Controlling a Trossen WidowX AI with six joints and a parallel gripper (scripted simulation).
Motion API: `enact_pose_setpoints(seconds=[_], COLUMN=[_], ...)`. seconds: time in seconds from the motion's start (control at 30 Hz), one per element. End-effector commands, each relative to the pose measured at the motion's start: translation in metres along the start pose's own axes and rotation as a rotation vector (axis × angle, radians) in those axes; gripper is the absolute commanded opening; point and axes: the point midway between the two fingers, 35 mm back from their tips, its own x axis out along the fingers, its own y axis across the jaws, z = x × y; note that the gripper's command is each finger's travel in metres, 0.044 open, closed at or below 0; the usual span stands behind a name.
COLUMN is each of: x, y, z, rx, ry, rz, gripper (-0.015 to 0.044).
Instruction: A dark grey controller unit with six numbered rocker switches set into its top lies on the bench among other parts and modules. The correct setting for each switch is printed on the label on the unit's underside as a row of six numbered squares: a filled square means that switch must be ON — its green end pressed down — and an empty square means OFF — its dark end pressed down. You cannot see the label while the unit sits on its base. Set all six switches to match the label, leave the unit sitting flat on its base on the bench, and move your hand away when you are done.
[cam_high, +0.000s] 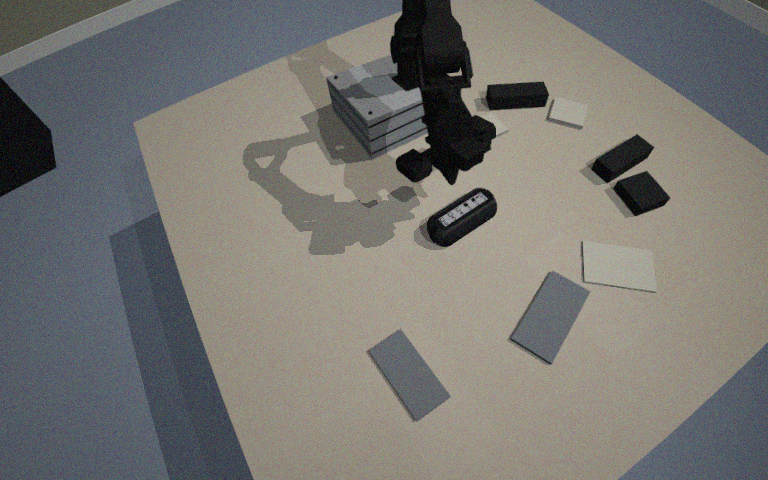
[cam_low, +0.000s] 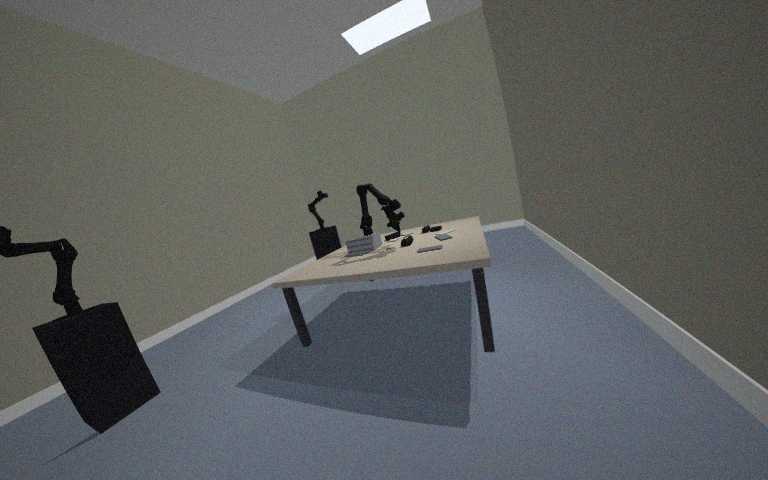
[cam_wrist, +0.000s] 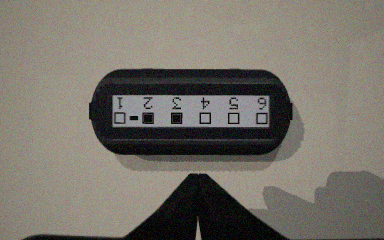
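Note:
The dark grey controller unit (cam_high: 461, 217) (cam_low: 406, 241) (cam_wrist: 191, 134) lies upside down on the bench (cam_high: 317, 316), with its underside label (cam_wrist: 191, 111) facing up. In the wrist view the label reads upside down: squares 2 and 3 are filled; 1, 4, 5 and 6 are empty. A short dash sits between squares 1 and 2. The rocker switches are hidden underneath. My gripper (cam_high: 451, 180) (cam_wrist: 197, 181) is shut and empty. Its fingertips are beside the unit's long side, apart from it in the wrist view.
A layered grey box (cam_high: 357, 95) stands behind and left of the unit. Black blocks (cam_high: 516, 96) (cam_high: 623, 157) (cam_high: 642, 193) lie behind and right. Pale plates (cam_high: 568, 112) (cam_high: 619, 266) lie to the right, and grey plates (cam_high: 408, 374) (cam_high: 550, 316) nearer the front.

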Motion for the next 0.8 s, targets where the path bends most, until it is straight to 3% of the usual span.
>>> enact_pose_setpoints(seconds=[0.0,0.53,0.77], x=[0.000,0.010,0.018], y=[0.000,-0.031,-0.046], z=[0.001,0.030,0.040], rx=[0.004,-0.974,-1.446], ry=[-0.006,0.147,0.199], rz=[0.004,0.072,0.165], gripper=[0.0026,0.0440,0.0440])
